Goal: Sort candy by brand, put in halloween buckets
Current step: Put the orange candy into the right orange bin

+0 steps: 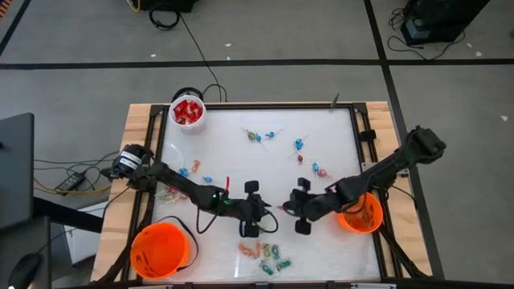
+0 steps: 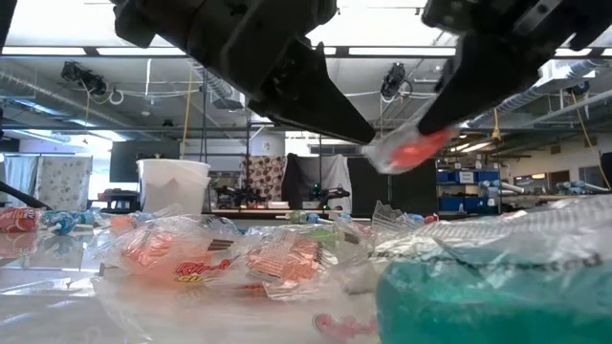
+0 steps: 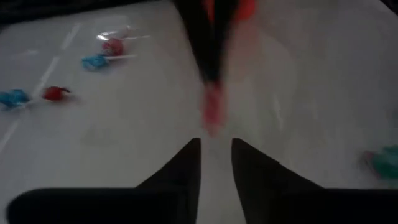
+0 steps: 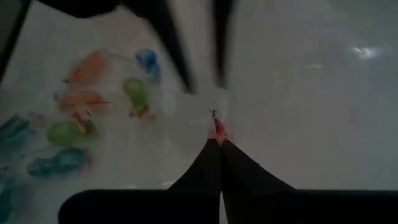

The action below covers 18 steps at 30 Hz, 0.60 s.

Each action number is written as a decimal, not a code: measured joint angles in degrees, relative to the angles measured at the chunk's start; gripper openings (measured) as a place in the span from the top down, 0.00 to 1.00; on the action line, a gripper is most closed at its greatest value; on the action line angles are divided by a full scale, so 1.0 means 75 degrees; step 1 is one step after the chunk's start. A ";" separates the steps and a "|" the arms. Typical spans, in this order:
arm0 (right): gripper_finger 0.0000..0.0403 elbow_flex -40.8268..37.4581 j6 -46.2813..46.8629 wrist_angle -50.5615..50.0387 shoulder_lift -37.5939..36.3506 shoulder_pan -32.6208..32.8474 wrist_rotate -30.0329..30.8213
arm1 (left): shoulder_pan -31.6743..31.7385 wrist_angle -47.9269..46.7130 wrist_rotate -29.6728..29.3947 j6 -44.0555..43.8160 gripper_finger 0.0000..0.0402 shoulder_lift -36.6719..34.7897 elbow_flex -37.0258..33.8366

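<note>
Both arms meet mid-bench. Right hand [image 4: 219, 142] is pinched together on a small red candy [image 4: 217, 129], held just above the white bench [image 1: 337, 136]. Left hand [image 3: 216, 163] faces it, fingers slightly apart, nothing btwn them, looks like. Pastel sweets [image 1: 265, 255] lie near the front edge; orange buckets [image 1: 159, 250] sit at both front corners.

Two dark end effectors meet above the counter [image 2: 57, 287], a red-and-clear wrapped candy [image 2: 406, 151] pinched in the right one. Clear-wrapped orange candies [image 2: 220, 256] lie below. A white pail [image 2: 173, 184] stands behind.
</note>
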 joint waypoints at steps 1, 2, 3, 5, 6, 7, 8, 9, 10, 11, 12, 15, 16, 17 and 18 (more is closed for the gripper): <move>0.98 0.0000 0.0150 -0.0282 -0.0208 0.0025 0.0111 | -0.0003 -0.0014 0.0159 -0.0003 0.73 0.0000 0.0000; 0.98 0.0000 0.0289 -0.0554 -0.0440 0.0054 0.0198 | -0.0012 -0.0031 0.0275 -0.0032 0.71 0.0000 0.0000; 0.98 0.0000 0.0449 -0.0863 -0.0680 0.0070 0.0279 | -0.0017 -0.0064 0.0330 -0.0081 0.69 0.0000 0.0000; 0.98 0.0000 0.0694 -0.1351 -0.1189 0.0138 0.0316 | -0.0034 -0.0119 0.0432 -0.0201 0.67 0.0000 0.0000; 0.98 0.0001 0.0783 -0.1573 -0.1451 0.0176 0.0314 | -0.0035 -0.0173 0.0443 -0.0236 0.67 0.0000 0.0000; 0.98 0.0003 0.0892 -0.1816 -0.1742 0.0223 0.0312 | -0.0035 -0.0189 0.0447 -0.0246 0.67 0.0000 0.0000; 0.98 0.0003 0.1068 -0.2087 -0.2009 0.0273 0.0310 | -0.0035 -0.0190 0.0454 -0.0252 0.67 0.0000 0.0000; 0.98 0.0003 0.1276 -0.2350 -0.2288 0.0308 0.0281 | -0.0032 -0.0181 0.0456 -0.0254 0.66 0.0000 0.0000; 0.98 0.0003 0.1502 -0.2619 -0.2584 0.0358 0.0207 | -0.0033 -0.0161 0.0453 -0.0254 0.66 0.0000 0.0000; 0.98 0.0003 0.1726 -0.2931 -0.2883 0.0406 0.0060 | -0.0035 -0.0156 0.0456 -0.0253 0.66 0.0000 0.0000; 0.98 0.0003 0.1939 -0.3239 -0.3169 0.0455 -0.0127 | -0.0035 -0.0149 0.0458 -0.0222 0.66 0.0000 0.0000; 0.98 0.0003 0.2674 -0.4119 -0.3987 0.0648 -0.1167 | -0.0038 -0.0151 0.0466 -0.0006 0.66 0.0000 0.0000; 0.98 0.0003 0.2907 -0.4423 -0.4229 0.0711 -0.1526 | -0.0034 -0.0171 0.0467 0.0079 0.66 0.0000 0.0000; 0.98 0.0003 0.3186 -0.4690 -0.4453 0.0777 -0.1820 | -0.0025 -0.0194 0.0472 0.0188 0.66 0.0000 0.0000; 0.98 0.0006 0.3521 -0.4963 -0.4653 0.0853 -0.2141 | -0.0017 -0.0203 0.0479 0.0214 0.66 0.0000 0.0000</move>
